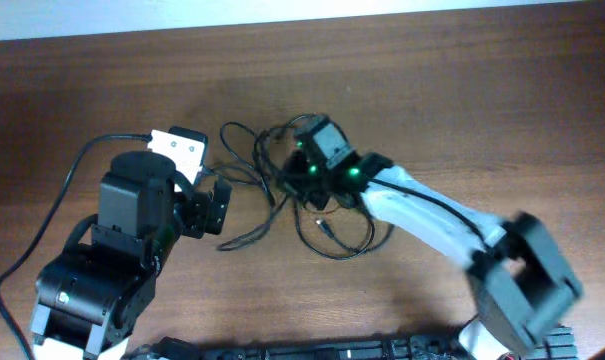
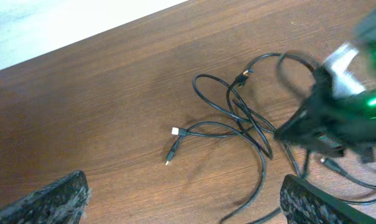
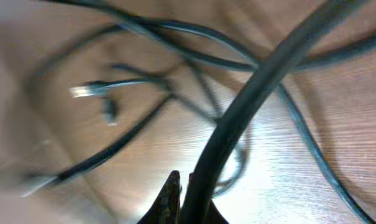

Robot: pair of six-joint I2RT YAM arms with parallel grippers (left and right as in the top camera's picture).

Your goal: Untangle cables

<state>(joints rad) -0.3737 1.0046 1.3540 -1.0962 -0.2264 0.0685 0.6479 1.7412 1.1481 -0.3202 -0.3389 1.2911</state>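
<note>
On the brown wooden table [image 1: 482,90], the thin black cables [image 2: 250,119] lie in one looped, crossed tangle at the centre. The right gripper [image 3: 183,194] is raised above it, pinched together on one cord. The left gripper [image 1: 213,205] hangs just beside, jaws wide apart and empty. A small silver-tipped plug [image 2: 175,131] lies free, but no cord looks separated: nearly all the work is left.

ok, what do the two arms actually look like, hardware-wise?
Left arm: black, blocky housings, a white block near the wrist, a black lead trailing off it. Its jaws carry rough black pads. Right arm: white links, black joint housings, green lights by the wrist.
</note>
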